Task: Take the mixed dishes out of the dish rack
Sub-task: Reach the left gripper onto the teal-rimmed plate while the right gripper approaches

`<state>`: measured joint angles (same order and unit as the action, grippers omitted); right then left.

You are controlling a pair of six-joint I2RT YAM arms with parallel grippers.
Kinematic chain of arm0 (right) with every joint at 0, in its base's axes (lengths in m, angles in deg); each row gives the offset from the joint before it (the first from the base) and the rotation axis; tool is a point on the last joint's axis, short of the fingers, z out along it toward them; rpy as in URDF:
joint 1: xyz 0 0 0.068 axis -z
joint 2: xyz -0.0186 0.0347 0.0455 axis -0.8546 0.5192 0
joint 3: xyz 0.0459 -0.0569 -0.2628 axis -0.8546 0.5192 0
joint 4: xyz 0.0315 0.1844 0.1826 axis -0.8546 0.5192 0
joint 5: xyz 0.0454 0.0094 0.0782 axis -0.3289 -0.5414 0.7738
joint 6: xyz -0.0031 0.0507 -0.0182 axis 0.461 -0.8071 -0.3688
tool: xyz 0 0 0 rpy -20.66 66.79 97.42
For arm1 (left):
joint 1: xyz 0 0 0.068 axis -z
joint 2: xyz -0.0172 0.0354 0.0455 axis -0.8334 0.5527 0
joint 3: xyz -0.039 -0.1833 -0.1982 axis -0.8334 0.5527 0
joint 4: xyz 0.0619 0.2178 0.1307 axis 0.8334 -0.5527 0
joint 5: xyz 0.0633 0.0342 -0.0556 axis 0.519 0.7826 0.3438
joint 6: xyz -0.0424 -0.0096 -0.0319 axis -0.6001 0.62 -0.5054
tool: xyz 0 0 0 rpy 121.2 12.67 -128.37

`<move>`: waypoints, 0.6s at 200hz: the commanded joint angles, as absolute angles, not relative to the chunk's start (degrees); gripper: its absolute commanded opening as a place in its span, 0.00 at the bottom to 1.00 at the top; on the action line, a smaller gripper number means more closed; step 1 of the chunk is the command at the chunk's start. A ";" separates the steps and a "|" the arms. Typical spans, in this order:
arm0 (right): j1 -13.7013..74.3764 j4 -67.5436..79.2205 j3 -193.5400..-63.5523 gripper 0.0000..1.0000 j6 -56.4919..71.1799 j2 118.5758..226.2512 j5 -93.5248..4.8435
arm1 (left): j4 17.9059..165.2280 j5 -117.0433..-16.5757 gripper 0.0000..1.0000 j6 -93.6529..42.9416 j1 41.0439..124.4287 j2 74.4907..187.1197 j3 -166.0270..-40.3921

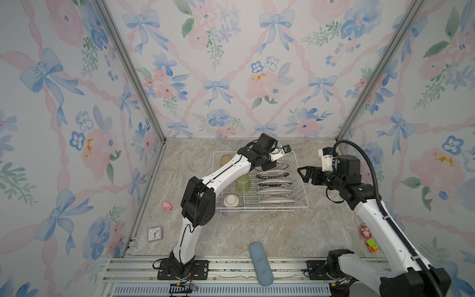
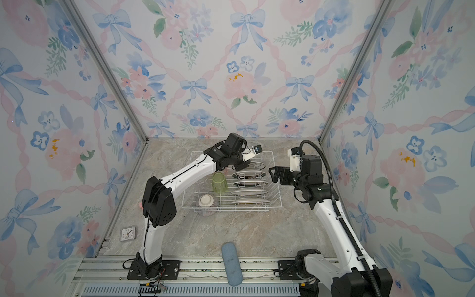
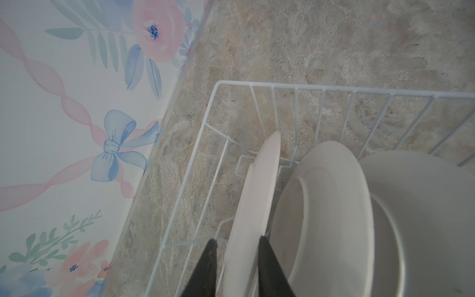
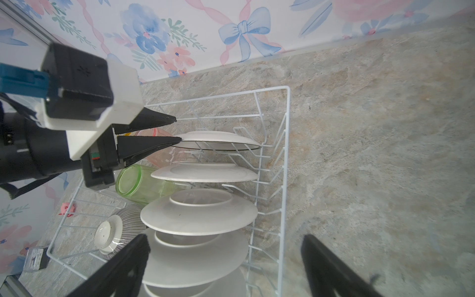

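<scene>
Five white plates (image 4: 199, 213); your left claw (image 3: 237, 239) straddles the farthest rim, grip unclear; right claw (image 4: 226, 237) gapes over the white wire rack (image 4: 286, 154) edge.

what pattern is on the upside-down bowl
Fine greyish-purple stripes down the bowl's side, with a plain white foot; it shows best in the right wrist view.

- We see bare table (image 1: 257, 231) in front of the rack (image 4: 287, 144): lots of room.
- The plates (image 4: 199, 214) stand close, with thin gaps.
- The left arm (image 1: 226, 171) crosses over the rack, by the green cup (image 1: 242, 183).
</scene>
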<state>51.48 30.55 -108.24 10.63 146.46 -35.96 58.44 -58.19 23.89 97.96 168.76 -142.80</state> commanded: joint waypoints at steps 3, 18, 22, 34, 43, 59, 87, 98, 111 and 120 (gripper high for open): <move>50.85 29.55 -108.90 0.95 9.58 146.90 -35.58 | 56.24 -56.77 0.25 25.35 98.11 170.67 -143.97; 50.83 29.57 -108.87 0.96 9.61 147.09 -35.53 | 56.30 -56.94 0.27 25.41 98.19 170.40 -143.80; 50.83 29.54 -108.91 0.96 9.64 147.16 -35.63 | 56.31 -57.04 0.27 25.37 98.19 170.30 -143.78; 50.88 29.54 -108.99 0.96 9.65 147.23 -35.54 | 56.28 -57.06 0.27 25.51 98.21 170.27 -143.71; 50.90 29.42 -108.88 0.96 9.61 147.24 -35.58 | 56.32 -56.74 0.27 25.70 98.19 170.45 -143.79; 50.87 29.31 -108.80 0.96 9.49 147.22 -35.58 | 56.26 -56.17 0.27 26.28 98.19 171.13 -144.10; 50.84 29.39 -108.55 0.96 9.37 147.00 -35.67 | 56.24 -55.27 0.25 27.10 98.20 172.64 -145.27; 50.86 29.36 -108.45 0.96 9.39 146.84 -35.76 | 56.31 -54.90 0.25 27.56 98.19 173.24 -145.83; 50.83 29.54 -108.46 0.96 9.39 146.71 -35.85 | 56.26 -54.31 0.24 28.06 98.22 173.83 -146.49; 50.84 29.62 -108.57 0.96 9.41 146.61 -35.90 | 56.25 -53.82 0.24 28.41 98.19 174.25 -147.01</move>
